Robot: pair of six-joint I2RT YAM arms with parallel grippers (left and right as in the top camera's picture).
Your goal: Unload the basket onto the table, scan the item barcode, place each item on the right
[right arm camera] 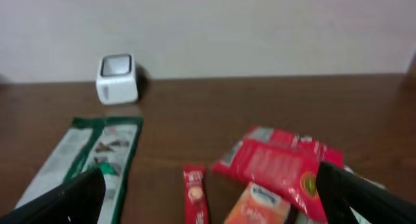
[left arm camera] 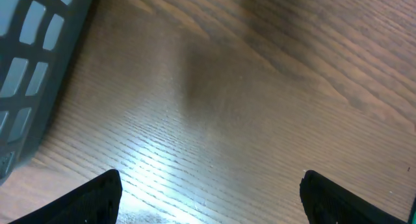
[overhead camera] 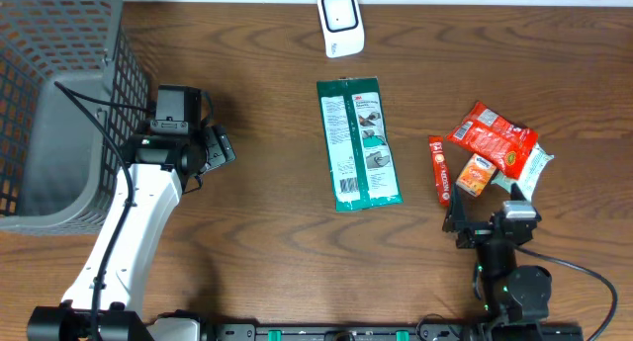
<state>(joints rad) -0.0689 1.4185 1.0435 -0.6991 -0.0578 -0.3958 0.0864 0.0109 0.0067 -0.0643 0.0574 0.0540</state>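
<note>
A long, flat green-and-white package [overhead camera: 358,143], printed with small text and a picture, lay lengthwise near the middle of the brown wooden surface [overhead camera: 267,242]. It sat a little nearer than the white scanner [overhead camera: 339,23] at the far edge, with only bare wood between them. To its right lay a cluster of a red stick sachet [overhead camera: 438,169], a small orange pack [overhead camera: 475,175] and a crinkled red packet [overhead camera: 493,138]. A grey mesh basket [overhead camera: 59,104] filled the far left corner. The left gripper [overhead camera: 218,147] hovered beside the basket, jaws spread wide and holding nothing. The right gripper [overhead camera: 485,211], just short of the cluster, likewise had its jaws released.
</note>
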